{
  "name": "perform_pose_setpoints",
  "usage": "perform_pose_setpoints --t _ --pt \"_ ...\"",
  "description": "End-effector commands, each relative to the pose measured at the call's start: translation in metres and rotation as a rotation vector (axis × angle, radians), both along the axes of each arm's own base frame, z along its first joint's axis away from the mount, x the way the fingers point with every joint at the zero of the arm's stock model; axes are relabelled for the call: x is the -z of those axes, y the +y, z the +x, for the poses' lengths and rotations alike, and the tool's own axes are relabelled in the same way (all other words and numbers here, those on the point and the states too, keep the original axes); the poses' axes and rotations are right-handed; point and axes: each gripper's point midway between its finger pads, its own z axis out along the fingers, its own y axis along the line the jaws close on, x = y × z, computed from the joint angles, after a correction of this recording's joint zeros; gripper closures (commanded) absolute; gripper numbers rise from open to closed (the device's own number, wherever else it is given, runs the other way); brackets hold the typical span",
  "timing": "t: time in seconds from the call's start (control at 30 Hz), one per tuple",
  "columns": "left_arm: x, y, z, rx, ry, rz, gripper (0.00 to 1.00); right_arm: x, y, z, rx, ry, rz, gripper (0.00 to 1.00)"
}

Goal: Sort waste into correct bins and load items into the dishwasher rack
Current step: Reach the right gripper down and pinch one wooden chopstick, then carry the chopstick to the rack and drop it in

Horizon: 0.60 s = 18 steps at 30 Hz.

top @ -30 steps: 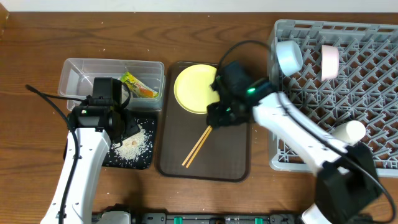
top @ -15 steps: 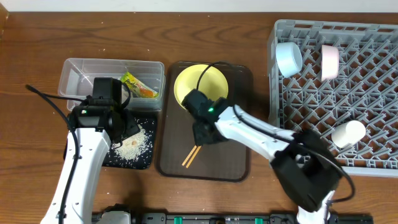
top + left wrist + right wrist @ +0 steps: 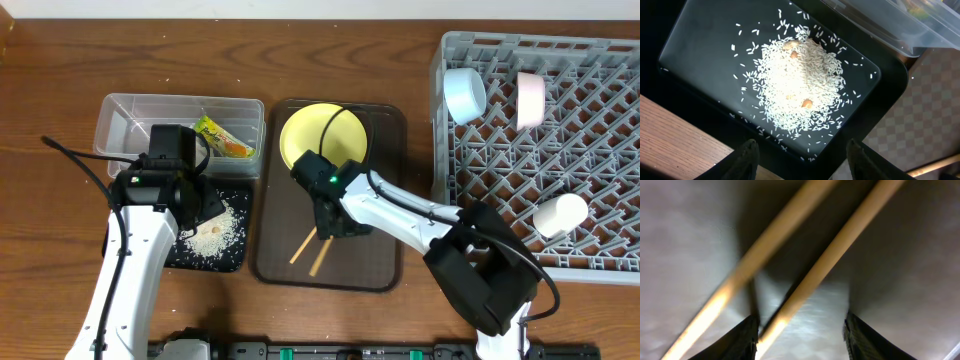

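Two wooden chopsticks (image 3: 308, 248) lie splayed on the dark brown tray (image 3: 380, 262), below the yellow plate (image 3: 310, 135). My right gripper (image 3: 330, 228) is open, low over them; in the right wrist view one chopstick runs between the open fingers (image 3: 799, 337). My left gripper (image 3: 195, 205) is open and empty above the black tray (image 3: 700, 55) holding a heap of rice crumbs (image 3: 800, 85). The green-and-orange wrapper (image 3: 222, 138) lies in the clear tub (image 3: 120, 115). A light blue bowl (image 3: 465, 92) sits in the grey rack (image 3: 600, 150).
A pink cup (image 3: 531, 98) and a white cup (image 3: 558, 214) sit in the rack. The clear tub's corner (image 3: 920, 30) shows in the left wrist view, next to the black tray. The brown tray lies between the bins and the rack.
My right arm swung left from beside the plate down onto the chopsticks. The chopsticks have shifted and spread apart. The left arm has not moved.
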Motion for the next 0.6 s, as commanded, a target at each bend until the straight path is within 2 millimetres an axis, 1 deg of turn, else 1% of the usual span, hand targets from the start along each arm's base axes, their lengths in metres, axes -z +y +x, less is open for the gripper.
perform_pose_setpoints --t 0.0,0.1,0.13,0.23,0.33,0.47,0.57 --pt "-0.004 0.002 0.002 -0.019 -0.015 0.002 0.41 0.007 -0.023 0.009 0.059 -0.037 -0.098 0.46" --pt "-0.004 0.002 0.002 -0.019 -0.015 0.002 0.41 0.007 -0.029 0.013 0.076 -0.036 -0.108 0.47" --pt "-0.004 0.002 0.002 -0.019 -0.015 0.002 0.41 0.007 -0.030 0.014 0.081 -0.036 -0.108 0.49" --pt "-0.004 0.002 0.002 -0.019 -0.015 0.002 0.41 0.006 -0.035 0.017 0.096 -0.033 -0.110 0.63" --pt "-0.004 0.002 0.002 -0.019 -0.015 0.002 0.41 0.006 -0.039 0.018 0.108 -0.028 -0.116 0.72" --pt "-0.004 0.002 0.002 -0.019 -0.015 0.002 0.41 0.006 -0.043 0.018 0.113 -0.020 -0.123 0.87" --pt "-0.004 0.002 0.002 -0.019 -0.015 0.002 0.41 0.005 -0.046 0.020 0.122 -0.019 -0.124 0.93"
